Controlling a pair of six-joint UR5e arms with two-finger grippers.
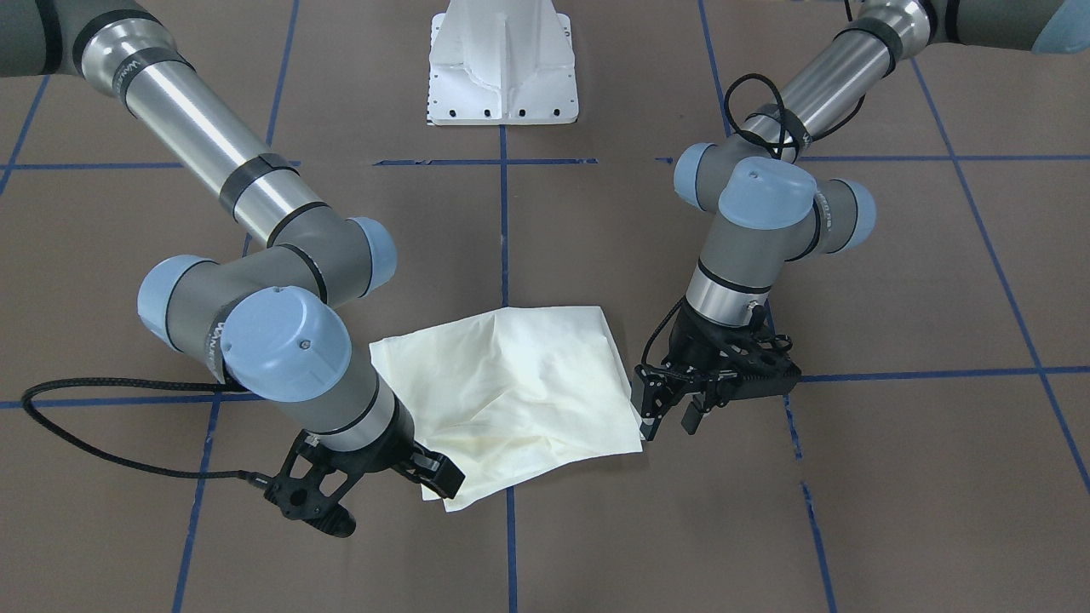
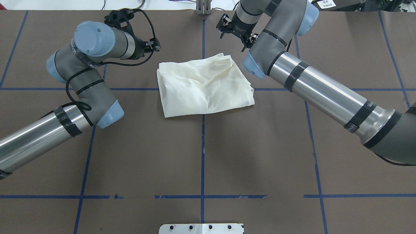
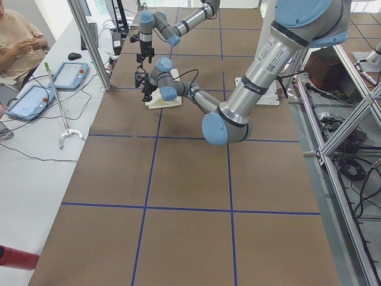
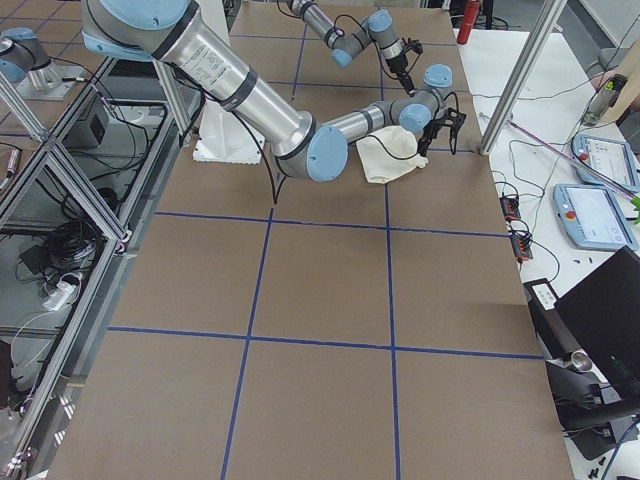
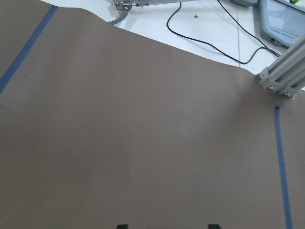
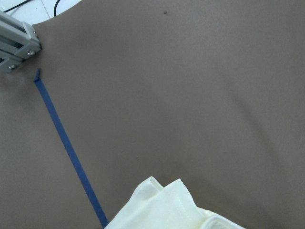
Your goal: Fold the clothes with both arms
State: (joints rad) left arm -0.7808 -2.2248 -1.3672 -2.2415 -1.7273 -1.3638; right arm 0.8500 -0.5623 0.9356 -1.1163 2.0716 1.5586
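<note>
The cream-white shirt (image 1: pixel 511 383) lies folded into a rough square on the brown table, plain side up, its print hidden. It also shows in the overhead view (image 2: pixel 204 86) and at the bottom of the right wrist view (image 6: pixel 167 207). My left gripper (image 1: pixel 670 417) is open and empty, low over the table just beside the shirt's edge; its fingertips (image 5: pixel 121 225) show over bare table. My right gripper (image 1: pixel 438 481) hovers at the shirt's corner farthest from the robot and looks open; it holds nothing. Both grippers also show in the overhead view, left gripper (image 2: pixel 155 45) and right gripper (image 2: pixel 232 32).
The white pedestal base (image 1: pixel 502 68) stands behind the shirt on the robot's side. Blue tape lines (image 2: pixel 203 146) cross the table. An aluminium frame post (image 5: pixel 283 78) stands at the far table edge. An operator (image 3: pixel 18 36) and tablets (image 3: pixel 65 74) are at a white side table.
</note>
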